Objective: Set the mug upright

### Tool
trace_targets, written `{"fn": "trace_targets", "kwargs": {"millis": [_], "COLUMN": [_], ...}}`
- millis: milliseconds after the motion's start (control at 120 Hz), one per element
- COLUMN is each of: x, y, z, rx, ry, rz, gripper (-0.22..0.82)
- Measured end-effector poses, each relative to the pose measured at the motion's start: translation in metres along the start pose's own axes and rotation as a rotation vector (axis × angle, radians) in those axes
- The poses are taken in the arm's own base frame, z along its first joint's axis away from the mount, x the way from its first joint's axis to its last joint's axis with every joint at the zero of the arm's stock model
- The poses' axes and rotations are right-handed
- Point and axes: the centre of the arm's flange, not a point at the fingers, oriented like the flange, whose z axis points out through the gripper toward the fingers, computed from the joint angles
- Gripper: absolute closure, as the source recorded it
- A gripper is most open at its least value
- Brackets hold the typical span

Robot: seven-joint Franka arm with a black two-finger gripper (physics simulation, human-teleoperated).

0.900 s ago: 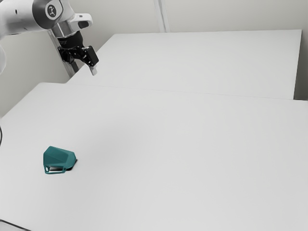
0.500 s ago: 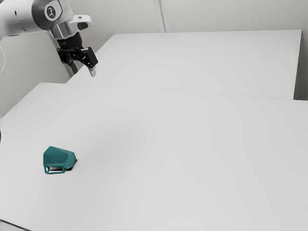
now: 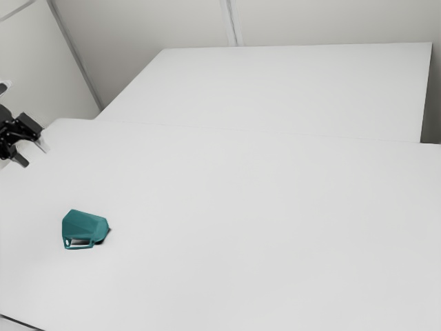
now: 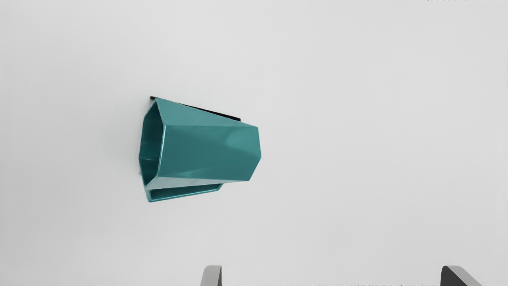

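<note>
Hold the black two-finger gripper [image 3: 34, 156] at the exterior view's left edge, with fingers [image 4: 210, 277] spread wide. See the teal faceted mug [image 4: 210, 151] lying on its side on the white table [image 3: 241, 227], apart from the fingers, with its handle [image 4: 182, 196] toward them. Beyond, see another flat white surface [image 3: 296, 89], then a pale wall [image 3: 324, 21] with a narrow strip [image 3: 232, 24]

White table [image 3: 255, 234] — pale wall [image 3: 331, 21] behind (grey strip [image 3: 231, 22] on it).

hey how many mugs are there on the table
1: the teal mug, lying on its side on the white table toward the exterior view's left, apart from the open end effector.
</note>
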Motion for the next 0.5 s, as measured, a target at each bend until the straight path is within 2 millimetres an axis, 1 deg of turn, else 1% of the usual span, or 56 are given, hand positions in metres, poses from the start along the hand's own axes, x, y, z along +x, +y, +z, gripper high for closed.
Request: {"fn": "trace_targets", "kwargs": {"millis": [50,100,150,192,292,383,425,500], "x": [-0.012,-0.023,-0.03,-0.034,-0.032,-0.024,-0.015,0.007], "y": [-0.025,-0.045,-0.059,-0.066,-0.078,-0.089,-0.085,-0.068], "z": [-0.002,0.001,0.007,0.01,0.022,0.045,0.058,0.087], "rx": [-0.025,-0.057,-0.081,-0.095,-0.113,-0.146,-0.161,-0.195], "ry": [0.013,0.017,0.019,0.02,0.009,-0.012,-0.027,-0.059], "rz": [-0.009,-0.009,0.005,0.024,0.077,0.126,0.164,0.249], "gripper": [0.0,0.0,0.0,0.0,0.0,0.0,0.0,0.0]}}
